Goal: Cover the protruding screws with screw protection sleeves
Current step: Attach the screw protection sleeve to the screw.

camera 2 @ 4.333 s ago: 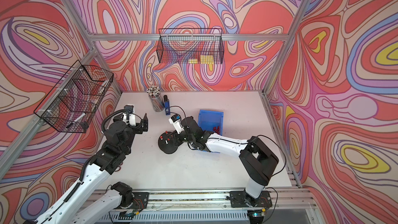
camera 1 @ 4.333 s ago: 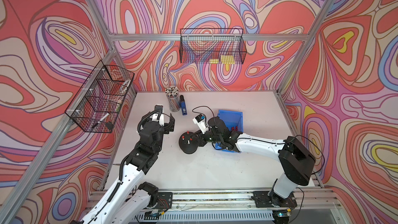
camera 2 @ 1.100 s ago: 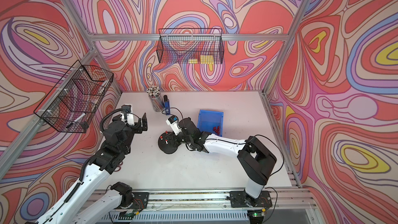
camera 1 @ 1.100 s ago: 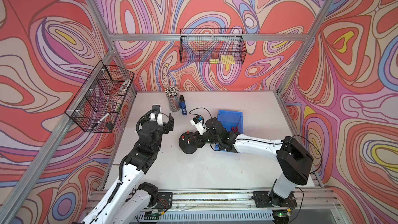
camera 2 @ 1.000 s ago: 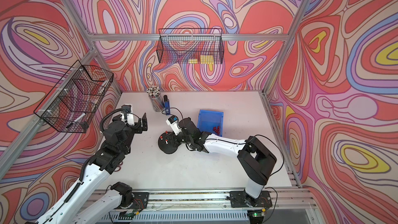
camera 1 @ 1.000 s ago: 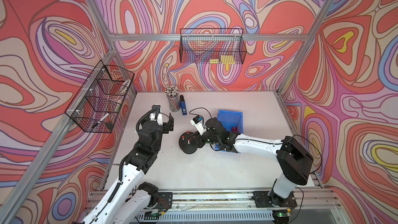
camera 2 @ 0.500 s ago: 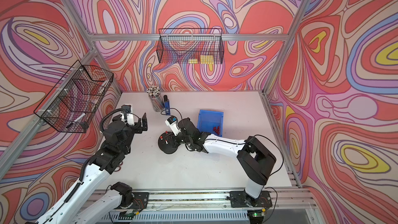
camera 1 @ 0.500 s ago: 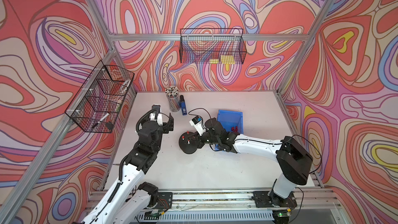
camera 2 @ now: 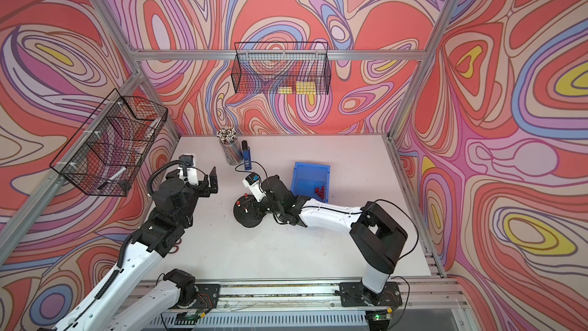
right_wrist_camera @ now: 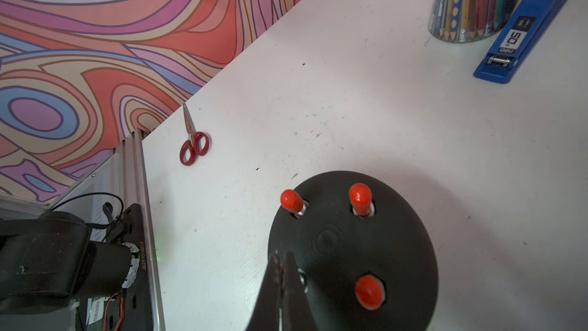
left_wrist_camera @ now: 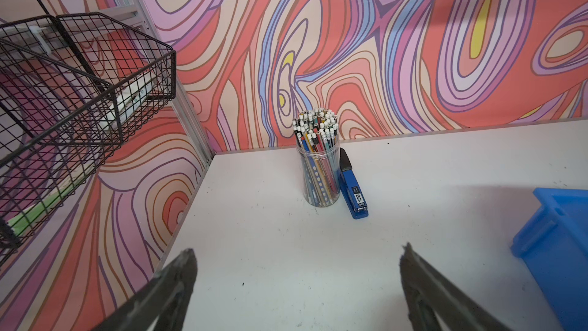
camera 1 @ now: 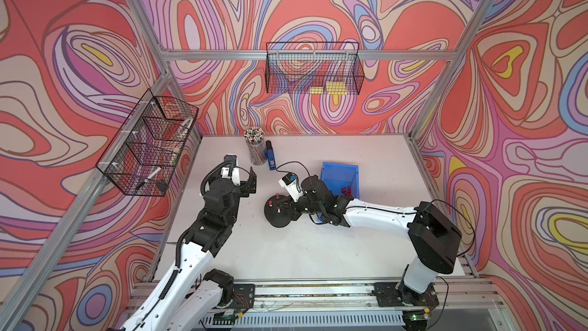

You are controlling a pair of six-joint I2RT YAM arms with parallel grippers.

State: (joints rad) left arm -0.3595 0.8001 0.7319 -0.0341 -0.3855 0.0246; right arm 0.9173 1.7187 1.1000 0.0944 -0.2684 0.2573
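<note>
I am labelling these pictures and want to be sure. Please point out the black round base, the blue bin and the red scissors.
black round base (right_wrist_camera: pixel 327 240): right wrist view, the centre of its top.
blue bin (camera 1: pixel 336 177): a top view, the bare floor inside.
red scissors (right_wrist_camera: pixel 190 128): right wrist view, the pivot.

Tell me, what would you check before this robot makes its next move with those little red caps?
1. Three red sleeves seated on the black base: ok.
2. Fourth screw capped: not ok. Bare metal shows beside the right gripper.
3. Right gripper holding a sleeve: cannot tell. Its jaws are shut, and only a red sliver shows between them.
4. Left gripper clear of the base: ok. It is open, empty and off to the side.
5. Spare sleeves waiting in the blue bin: ok.
</note>
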